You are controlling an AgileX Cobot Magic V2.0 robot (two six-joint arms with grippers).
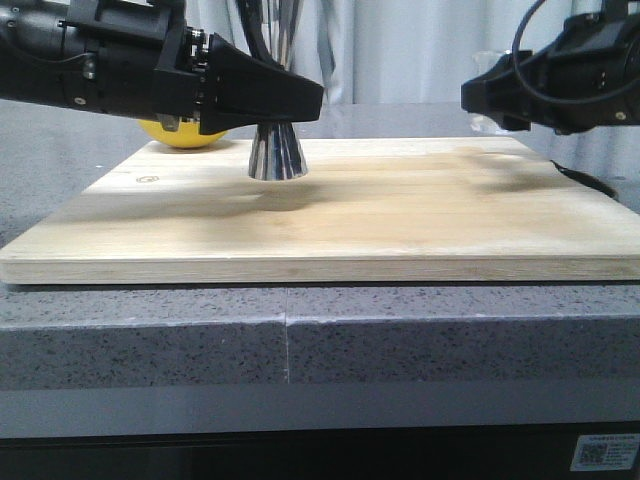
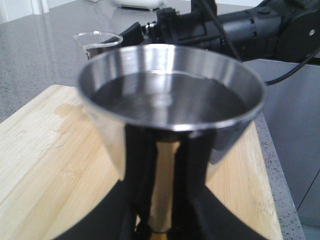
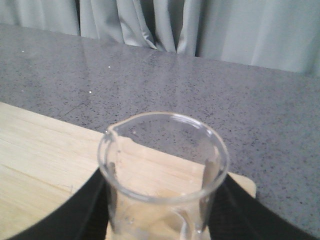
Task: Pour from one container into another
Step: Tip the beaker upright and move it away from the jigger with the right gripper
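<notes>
Steel jigger (image 2: 170,115), clamped by the left fingers (image 2: 115,210), already holds liquid; the beaker (image 3: 162,175), gripped upright by the right fingers (image 3: 235,210), looks empty, so pouring seems done.

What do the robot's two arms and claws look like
Both arms are matte black and blocky. The left claw has broad wedge-shaped fingers tapering to blunt tips, with small screws and a silver fitting on the housing behind them. The right claw is the same black, with thin black cables looping over its wrist. No markings are readable.
</notes>
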